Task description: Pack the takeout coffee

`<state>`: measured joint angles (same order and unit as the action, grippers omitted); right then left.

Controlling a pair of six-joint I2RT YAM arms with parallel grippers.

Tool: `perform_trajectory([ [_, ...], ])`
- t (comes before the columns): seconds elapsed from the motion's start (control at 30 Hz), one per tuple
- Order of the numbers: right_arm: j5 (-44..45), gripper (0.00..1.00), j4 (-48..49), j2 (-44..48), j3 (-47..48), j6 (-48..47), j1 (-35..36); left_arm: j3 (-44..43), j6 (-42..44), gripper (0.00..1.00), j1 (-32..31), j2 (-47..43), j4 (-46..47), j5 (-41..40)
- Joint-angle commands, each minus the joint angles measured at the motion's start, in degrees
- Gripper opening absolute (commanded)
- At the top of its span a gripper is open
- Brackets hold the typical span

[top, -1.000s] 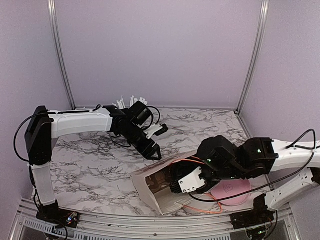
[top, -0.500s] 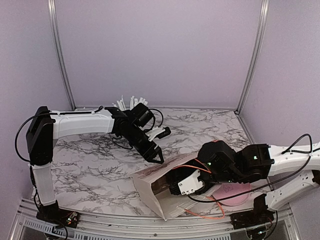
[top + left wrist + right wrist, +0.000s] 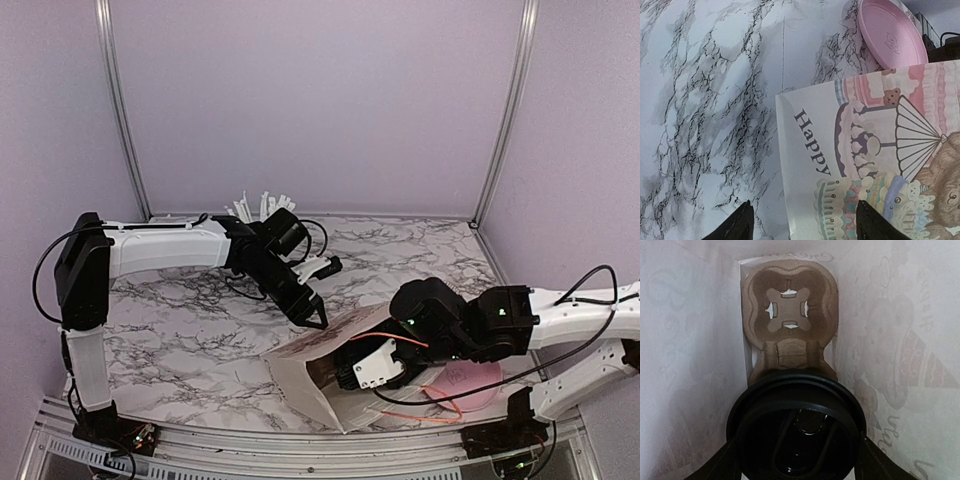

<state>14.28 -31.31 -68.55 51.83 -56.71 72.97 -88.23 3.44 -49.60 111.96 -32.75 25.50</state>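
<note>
The paper bag [image 3: 300,372] lies on its side by the near edge of the tabletop [image 3: 180,320]. Inside it, the right gripper [image 3: 795,465] pinches the lidded takeout coffee [image 3: 796,412], just short of the cardboard tray [image 3: 787,310]. The left gripper [image 3: 803,209] hovers above, spread wide.

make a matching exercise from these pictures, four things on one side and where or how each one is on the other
Things:
1. takeout coffee
2. cup tray
3. pink plate
4. left pincer

Place or state:
A. open, over the printed side of the paper bag
B. on the marble table, outside the bag
C. deep inside the bag, at its far end
D. held in the right pincer

Pairs: 1-D, 2-C, 3-B, 4-A
</note>
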Motion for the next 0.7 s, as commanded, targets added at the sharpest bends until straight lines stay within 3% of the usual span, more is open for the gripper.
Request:
perform_trajectory([
  [0.0,-2.5,0.38,0.5,-1.3,2.8,0.1,-1.3,-1.1,0.8,0.7,0.1,1.1,0.2,0.5],
  [0.3,-6.5,0.38,-2.1,-5.4,7.6,1.4,-4.3,-0.7,0.7,0.7,1.7,0.2,0.1,-1.3],
  [0.67,-16.3,0.38,-14.0,-14.7,18.1,2.7,-7.2,1.5,1.8,0.73,9.5,-9.4,-0.8,-6.7],
])
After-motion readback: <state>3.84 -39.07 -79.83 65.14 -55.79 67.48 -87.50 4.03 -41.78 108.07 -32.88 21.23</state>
